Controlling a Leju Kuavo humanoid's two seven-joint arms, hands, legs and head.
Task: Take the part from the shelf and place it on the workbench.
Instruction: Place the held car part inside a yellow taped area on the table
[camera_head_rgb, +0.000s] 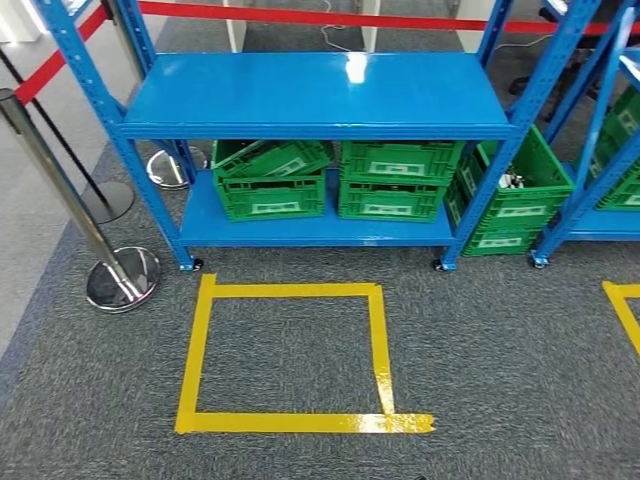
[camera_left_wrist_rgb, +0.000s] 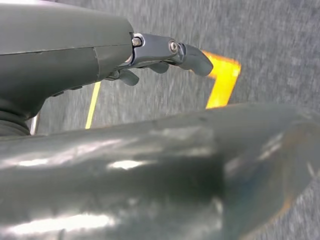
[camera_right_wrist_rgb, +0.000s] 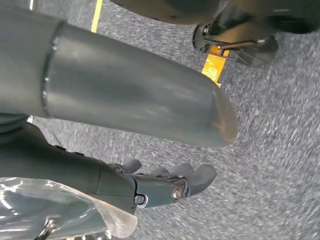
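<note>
- The blue painted steel shelf (camera_head_rgb: 317, 95) stands on grey, coarse-pile carpet (camera_head_rgb: 490, 370); its glossy upper deck bears a glare spot.
- On the lower deck sit green ribbed plastic crates (camera_head_rgb: 392, 180), one lying tilted on another.
- A further green crate (camera_head_rgb: 521, 190) holds small pale parts (camera_head_rgb: 513, 181), too small to make out.
- A glossy yellow tape rectangle (camera_head_rgb: 287, 355) marks the carpet.
- Left hand (camera_left_wrist_rgb: 162, 57): smooth grey fingers lightly curled, holding nothing.
- Right hand (camera_right_wrist_rgb: 166, 182): fingers likewise loose, holding nothing.
</note>
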